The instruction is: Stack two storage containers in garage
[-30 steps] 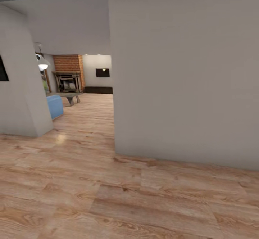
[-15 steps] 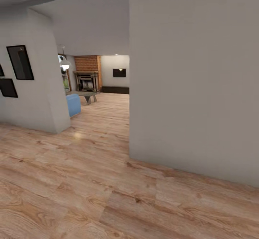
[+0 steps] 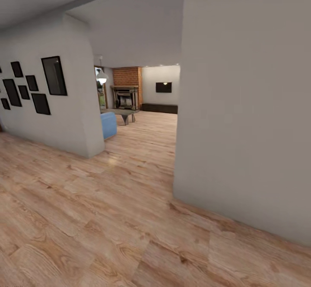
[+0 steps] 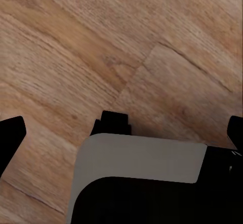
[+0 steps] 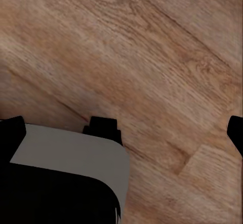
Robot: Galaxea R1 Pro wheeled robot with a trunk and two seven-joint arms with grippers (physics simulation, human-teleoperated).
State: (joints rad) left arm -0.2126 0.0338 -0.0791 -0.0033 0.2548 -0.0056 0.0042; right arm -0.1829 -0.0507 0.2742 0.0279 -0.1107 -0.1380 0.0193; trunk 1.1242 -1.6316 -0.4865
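Head view: living room (image 3: pixel 138 101) far off thru a gap between grey walls (image 3: pixel 246 105), w/ brick fireplace (image 3: pixel 126 89), blue sofa (image 3: pixel 108 124). Left wrist view: left gripper (image 4: pixel 124 133) fingers spread wide, only wood floor (image 4: pixel 126 47) betw. them. Right wrist view: right gripper (image 5: pixel 124 130) likewise wide, holding nothing, planks beyond the tips.

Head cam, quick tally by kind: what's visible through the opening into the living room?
pendant lamp: 1
brick fireplace: 1
blue sofa: 1
table: 1
dark wall panel: 1
low dark cabinet: 1
Total: 6
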